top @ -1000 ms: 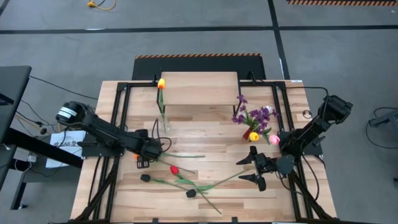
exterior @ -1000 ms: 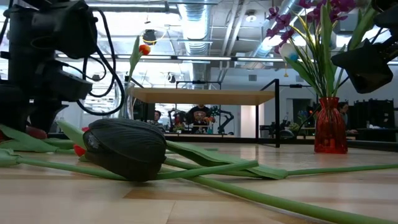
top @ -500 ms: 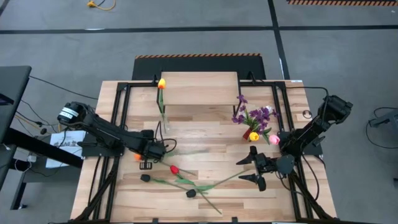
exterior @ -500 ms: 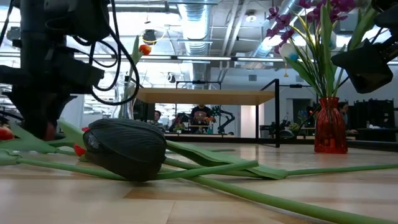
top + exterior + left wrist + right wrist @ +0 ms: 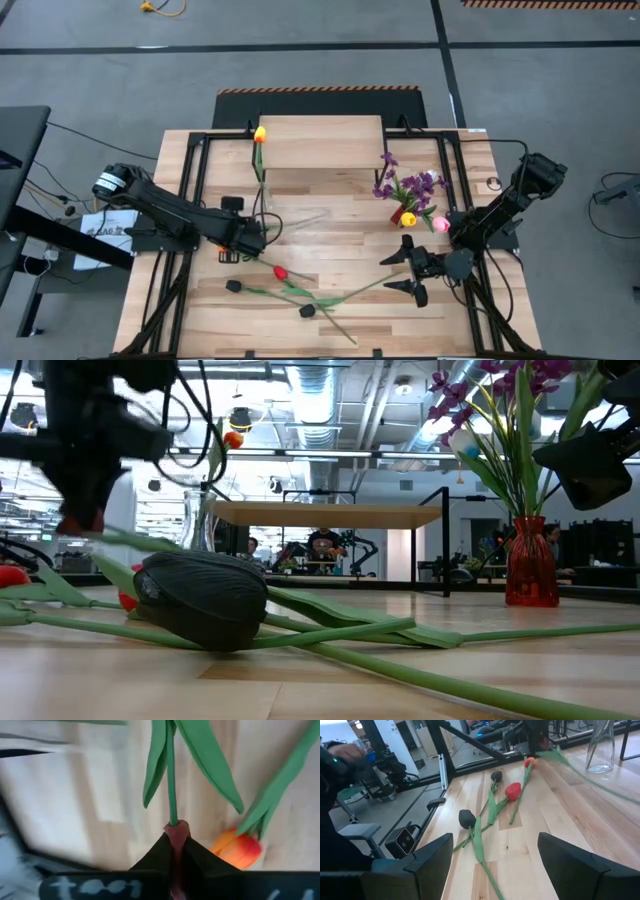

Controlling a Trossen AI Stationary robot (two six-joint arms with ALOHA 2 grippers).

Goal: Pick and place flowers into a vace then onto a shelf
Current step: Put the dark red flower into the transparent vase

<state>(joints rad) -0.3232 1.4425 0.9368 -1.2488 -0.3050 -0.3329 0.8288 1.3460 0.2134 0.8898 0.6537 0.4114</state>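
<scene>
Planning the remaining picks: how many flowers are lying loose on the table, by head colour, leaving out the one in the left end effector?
Black flowers: 2
Red flower: 1
Orange flower: 1
Total: 4

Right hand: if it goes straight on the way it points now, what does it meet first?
Probably the black flower lying on the table; the right hand is open and points at it, though depth is unclear.
</scene>
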